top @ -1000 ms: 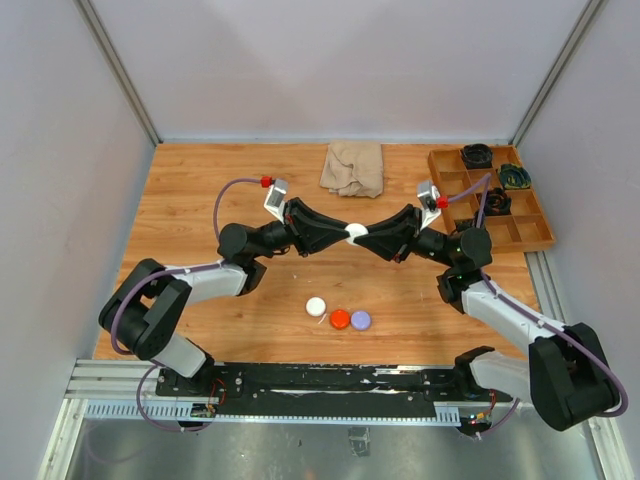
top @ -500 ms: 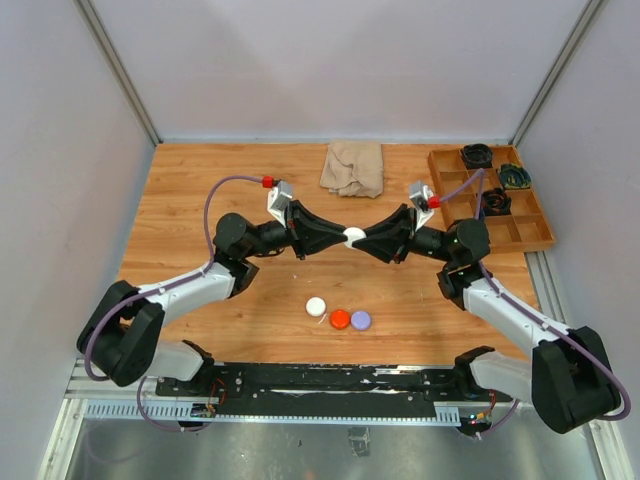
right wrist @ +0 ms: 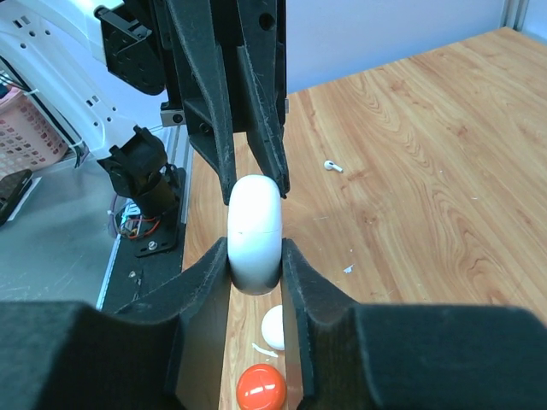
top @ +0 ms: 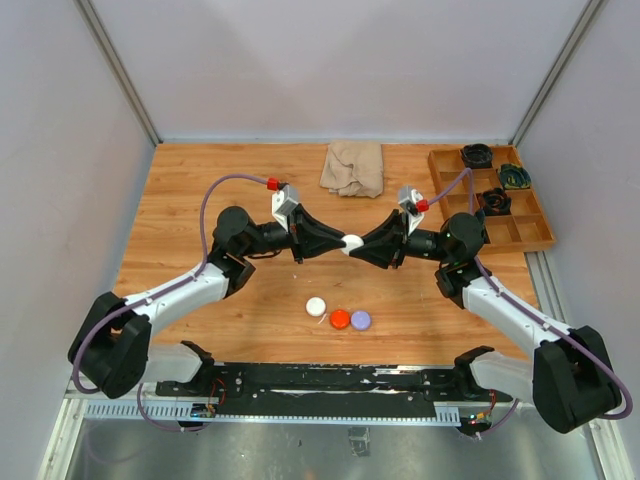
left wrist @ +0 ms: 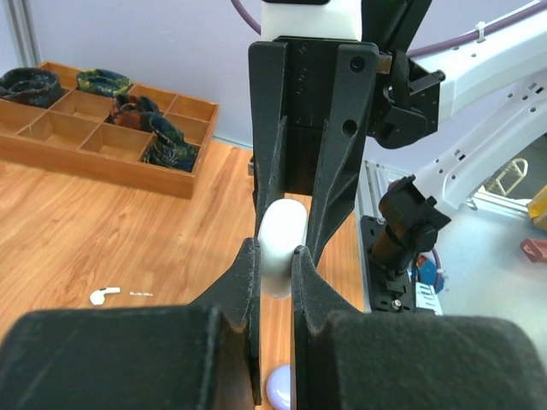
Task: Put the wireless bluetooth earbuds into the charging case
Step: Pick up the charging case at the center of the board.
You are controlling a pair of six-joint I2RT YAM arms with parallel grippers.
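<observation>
Two pincers meet on one white charging case (top: 350, 242), held above mid-counter. The left pincer (left wrist: 275, 260) is clamped tight on it, and the right pincer (right wrist: 255, 260) presses both faces. Over the last second the joined pair has drifted slightly nearer and leftward. No lid shows open, so the judged stage is opening or handover. Two white earbuds lie loose on the counter (top: 200, 180). Three pucks (top: 340, 319) sit nearer the bases. The cloth (top: 352, 167) and tray (left wrist: 94, 164) stand well apart.
</observation>
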